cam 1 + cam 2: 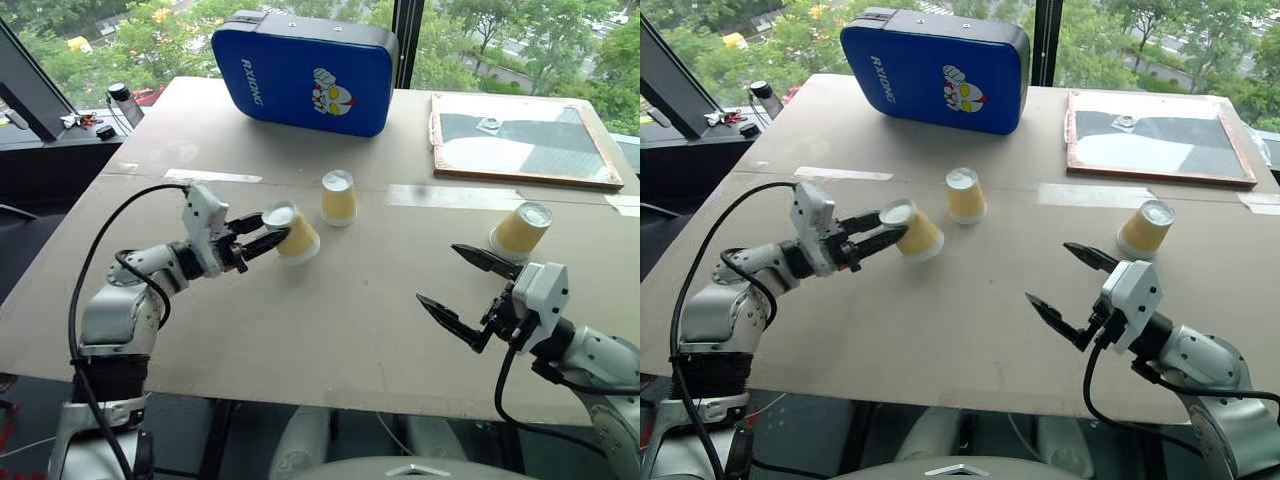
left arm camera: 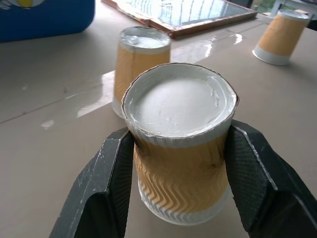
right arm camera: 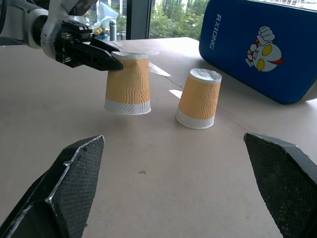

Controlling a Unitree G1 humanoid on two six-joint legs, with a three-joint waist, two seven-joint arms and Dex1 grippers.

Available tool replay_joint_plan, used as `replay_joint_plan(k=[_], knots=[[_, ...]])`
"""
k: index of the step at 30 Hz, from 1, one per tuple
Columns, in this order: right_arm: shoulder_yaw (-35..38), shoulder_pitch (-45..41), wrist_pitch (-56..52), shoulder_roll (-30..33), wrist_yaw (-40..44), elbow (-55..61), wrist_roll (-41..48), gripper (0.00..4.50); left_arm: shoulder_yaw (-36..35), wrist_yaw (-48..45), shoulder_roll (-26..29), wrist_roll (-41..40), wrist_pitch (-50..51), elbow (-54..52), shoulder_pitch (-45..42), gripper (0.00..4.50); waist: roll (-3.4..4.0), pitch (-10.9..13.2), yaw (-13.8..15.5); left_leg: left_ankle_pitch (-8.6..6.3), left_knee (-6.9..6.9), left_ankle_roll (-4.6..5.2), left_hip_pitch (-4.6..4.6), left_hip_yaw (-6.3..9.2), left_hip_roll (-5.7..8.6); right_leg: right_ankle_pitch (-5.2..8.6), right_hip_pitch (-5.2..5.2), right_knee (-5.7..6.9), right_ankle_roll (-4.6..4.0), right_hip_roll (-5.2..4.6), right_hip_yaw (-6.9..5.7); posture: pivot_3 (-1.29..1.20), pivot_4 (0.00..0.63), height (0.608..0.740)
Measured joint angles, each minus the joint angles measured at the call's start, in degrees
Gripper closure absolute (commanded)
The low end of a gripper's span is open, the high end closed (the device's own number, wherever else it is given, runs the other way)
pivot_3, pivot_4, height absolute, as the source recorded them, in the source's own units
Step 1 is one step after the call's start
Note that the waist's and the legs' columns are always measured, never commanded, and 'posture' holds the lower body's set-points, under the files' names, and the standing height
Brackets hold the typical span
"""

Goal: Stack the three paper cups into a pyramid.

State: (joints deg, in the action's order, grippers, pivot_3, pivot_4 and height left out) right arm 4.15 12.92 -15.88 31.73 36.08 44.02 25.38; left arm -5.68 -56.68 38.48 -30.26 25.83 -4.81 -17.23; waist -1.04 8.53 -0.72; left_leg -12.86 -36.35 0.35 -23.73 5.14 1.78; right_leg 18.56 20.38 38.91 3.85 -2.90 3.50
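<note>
The left gripper [image 1: 262,238] clamps an upside-down paper cup [image 1: 291,232] near its base; the right wrist view shows it slightly lifted. Just beyond stands a second cup [image 1: 338,197]. The right gripper [image 1: 467,297] gapes wide, a third cup [image 1: 520,231] beyond it.

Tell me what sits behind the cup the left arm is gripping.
Behind the gripped cup, held by the left end effector, the middle cup stands upside down on the table. Its lower part is covered by the gripped cup.
</note>
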Motion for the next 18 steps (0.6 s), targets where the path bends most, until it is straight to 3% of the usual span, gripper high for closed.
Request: replay_joint_plan(k=[11, 18], knots=[[4.6, 14.3, 5.3, -0.4, 0.6, -0.4, -2.7, 0.00, 10.4, 0.4, -5.3, 8.2, -4.7, 3.7, -7.3, 2.40, 0.00, 0.0, -0.1, 0.00, -0.05, 0.01, 0.02, 0.00, 0.01, 0.00, -0.06, 0.00, 0.00, 0.21, -0.02, 0.00, 0.150, 0.740], [7.8, 19.9, 8.8, -2.0, 0.6, -0.7, -3.7, 0.00, 12.0, -0.9, -6.6, 12.0, -10.8, 7.9, -8.5, 2.40, 0.01, 0.0, 0.1, 0.00, -0.08, 0.01, 0.05, 0.01, 0.01, 0.00, -0.12, 0.00, 0.00, 0.21, -0.03, 0.00, 0.150, 0.740]])
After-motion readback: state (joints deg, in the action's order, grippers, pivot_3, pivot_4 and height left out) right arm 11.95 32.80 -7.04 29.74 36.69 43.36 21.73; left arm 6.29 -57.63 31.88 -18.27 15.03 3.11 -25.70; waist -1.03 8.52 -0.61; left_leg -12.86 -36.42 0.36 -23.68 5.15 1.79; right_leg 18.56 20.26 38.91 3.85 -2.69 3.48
